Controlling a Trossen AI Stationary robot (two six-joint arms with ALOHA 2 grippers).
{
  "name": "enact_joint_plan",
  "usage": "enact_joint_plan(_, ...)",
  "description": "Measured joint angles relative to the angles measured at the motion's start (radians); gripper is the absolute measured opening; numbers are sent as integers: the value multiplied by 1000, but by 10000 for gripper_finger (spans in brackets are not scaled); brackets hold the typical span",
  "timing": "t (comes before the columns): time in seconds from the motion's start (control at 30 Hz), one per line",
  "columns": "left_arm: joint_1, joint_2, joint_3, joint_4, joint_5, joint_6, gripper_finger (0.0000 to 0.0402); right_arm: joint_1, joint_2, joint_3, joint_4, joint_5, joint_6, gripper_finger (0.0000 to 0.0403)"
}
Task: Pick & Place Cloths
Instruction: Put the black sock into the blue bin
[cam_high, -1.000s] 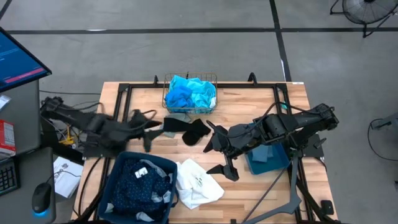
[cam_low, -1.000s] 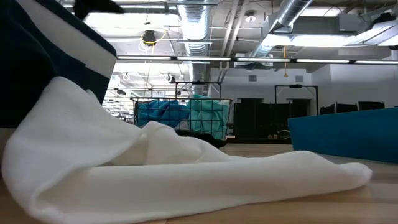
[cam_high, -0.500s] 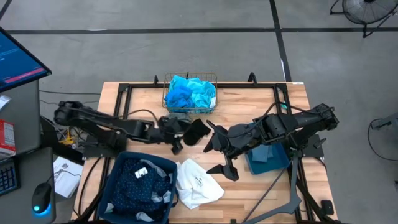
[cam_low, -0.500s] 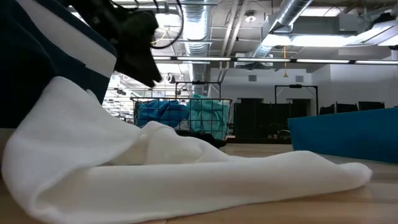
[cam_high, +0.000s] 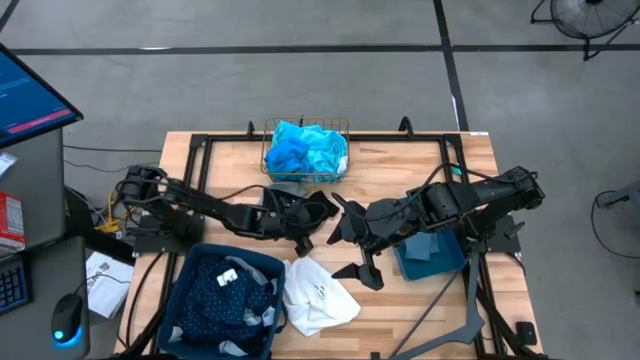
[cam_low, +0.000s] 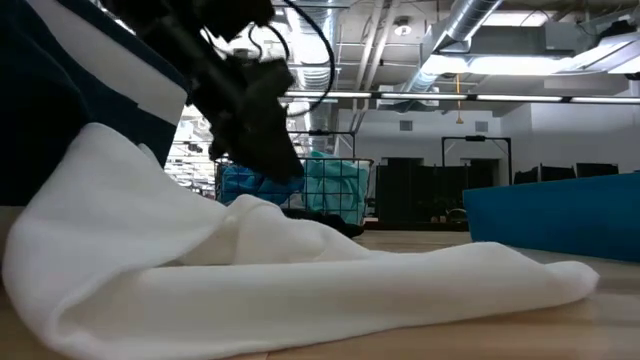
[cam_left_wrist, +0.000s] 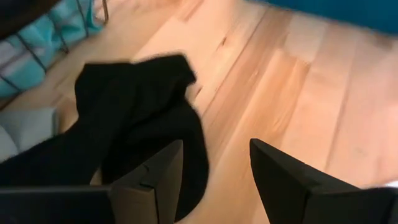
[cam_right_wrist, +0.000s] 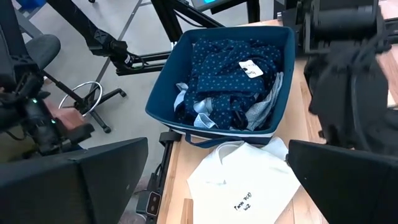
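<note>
1. So, the step in hand looks like the reach for the black cloth (cam_high: 308, 210), which lies on the wooden surface (cam_high: 400, 170) just at 6 o'clock of the gold wire basket (cam_high: 305, 150).
2. The left claw (cam_high: 303, 238) sits at the cloth's 6 o'clock edge. In the left wrist view its fingers (cam_left_wrist: 149, 180) are spread apart with nothing between them, and the black cloth (cam_left_wrist: 134, 118) is right ahead, partly under one finger.
3. Next move, I'd guess: drop a bit, get both fingers around a fold and pinch. The fabric is floppy and flat, so a shallow grab could slip off.
4. Pose-wise, the left arm stretches low across the surface from 9 o'clock toward the middle.
5. The right claw (cam_high: 362, 262) waits near centre-right, fingers wide and holding nothing, beside the small teal bin (cam_high: 432, 255).
6. Other cloths: a white one (cam_high: 318, 295) at 6 o'clock, navy dotted ones in the big teal bin (cam_high: 185, 270), and turquoise and blue ones (cam_high: 305, 148) in the basket.
</note>
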Motion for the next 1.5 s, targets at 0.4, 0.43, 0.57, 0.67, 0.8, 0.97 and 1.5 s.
enact_joint_plan(0.4,70,138,0,25,22,0,182,0,0,0,0,0,0,379)
enact_joint_plan(0.43,75,150,0,33,32,0,185,0,0,0,0,0,0,379)
enact_joint_plan(0.57,102,198,4,61,106,-4,190,0,0,0,0,0,0,379)
enact_joint_plan(0.67,112,222,6,67,148,-28,173,0,0,0,-1,0,0,379)
enact_joint_plan(0.8,127,227,5,58,199,-48,98,0,0,0,-1,0,0,379)
enact_joint_plan(0.97,144,206,3,52,277,-53,12,0,0,0,-1,0,0,379)
enact_joint_plan(1.5,65,-279,-3,-43,267,-19,0,-22,0,0,3,0,-55,379)
